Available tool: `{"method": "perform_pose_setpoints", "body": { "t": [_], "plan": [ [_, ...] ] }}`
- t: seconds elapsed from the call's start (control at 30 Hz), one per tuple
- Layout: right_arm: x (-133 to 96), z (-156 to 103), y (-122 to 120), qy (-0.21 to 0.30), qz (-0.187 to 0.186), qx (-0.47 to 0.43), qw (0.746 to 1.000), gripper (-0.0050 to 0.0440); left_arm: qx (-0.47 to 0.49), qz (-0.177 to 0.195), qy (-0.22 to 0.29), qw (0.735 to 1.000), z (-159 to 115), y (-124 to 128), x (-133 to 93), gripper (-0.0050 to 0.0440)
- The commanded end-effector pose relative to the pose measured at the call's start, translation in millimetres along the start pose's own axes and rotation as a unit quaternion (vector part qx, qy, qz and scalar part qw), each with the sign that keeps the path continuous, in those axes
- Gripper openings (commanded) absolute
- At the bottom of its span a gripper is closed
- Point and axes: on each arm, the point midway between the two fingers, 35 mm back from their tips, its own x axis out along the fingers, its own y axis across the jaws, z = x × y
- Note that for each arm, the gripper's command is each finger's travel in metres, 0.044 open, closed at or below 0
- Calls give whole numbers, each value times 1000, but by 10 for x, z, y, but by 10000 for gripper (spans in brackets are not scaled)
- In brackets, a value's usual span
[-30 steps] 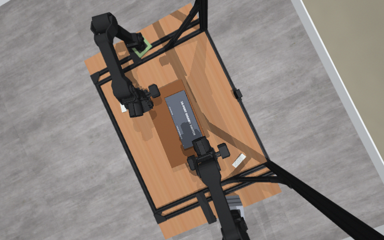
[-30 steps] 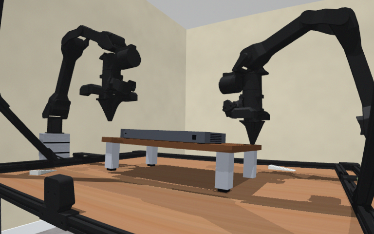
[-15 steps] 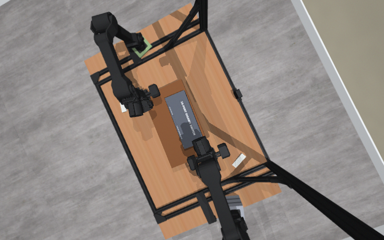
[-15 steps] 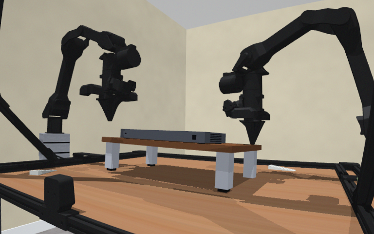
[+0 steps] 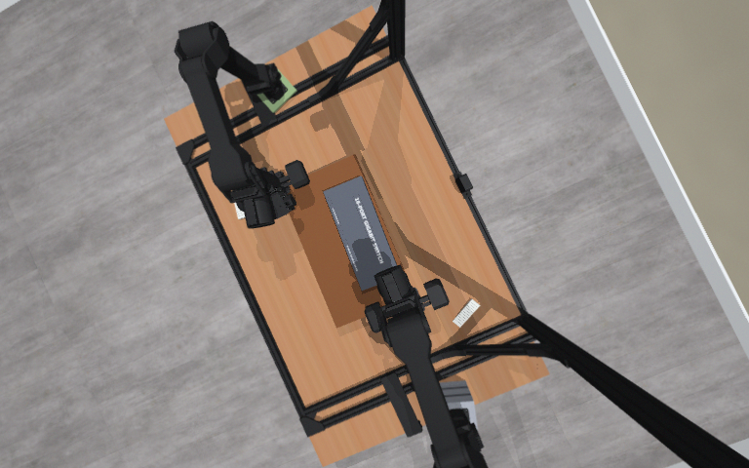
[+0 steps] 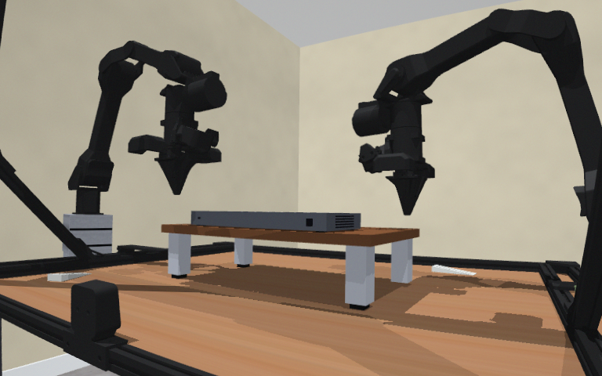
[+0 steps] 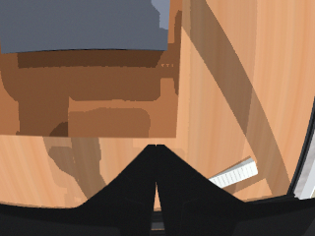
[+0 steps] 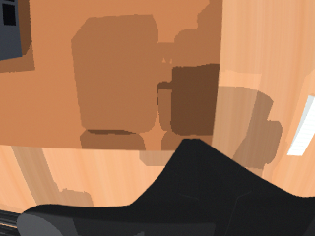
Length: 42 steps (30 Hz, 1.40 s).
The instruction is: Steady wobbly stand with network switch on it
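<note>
Stand (image 5: pixel 320 248) (image 6: pixel 266 233) (image 7: pixel 113 123) (image 8: pixel 49 108), legs (image 6: pixel 359 274) only in exterior view; left end effector (image 5: pixel 398 306) (image 6: pixel 176 193) (image 7: pixel 157 146), right end effector (image 5: pixel 282 199) (image 6: pixel 407 213) (image 8: pixel 192 141) both narrow

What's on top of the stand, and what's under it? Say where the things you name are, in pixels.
On top of the stand (image 5: pixel 317 243) (image 6: pixel 266 233) (image 7: pixel 113 118) (image 8: pixel 54 108): the switch (image 5: pixel 353 220) (image 6: pixel 262 220) (image 7: pixel 84 25) (image 8: pixel 9 36). Under it: shadowed tabletop between the legs; no wedge visible. Parts behind the near legs are hidden.
</note>
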Motion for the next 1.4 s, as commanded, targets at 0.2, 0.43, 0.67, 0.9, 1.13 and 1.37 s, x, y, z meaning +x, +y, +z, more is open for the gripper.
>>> {"method": "perform_pose_setpoints", "body": {
  "t": [0.2,0.43,0.67,0.9,1.13,1.37],
  "plan": [
    [-369,24,5,-8,-4,1,1000,0,0,0,0,1000,0,0,0,0],
    [-398,102,-8,-35,-7,2,999,0,0,0,0,1000,0,0,0,0],
    [-999,731,-127,-236,-40,15,971,0,0,0,0,1000,0,0,0,0],
    [-1355,944,-168,-319,-53,19,946,0,0,0,0,1000,0,0,0,0],
    [-1821,1075,-197,-409,-66,23,910,0,0,0,0,1000,0,0,0,0],
    [-2611,1212,-228,-541,-82,30,836,0,0,0,0,1000,0,0,0,0]
  ]
}}
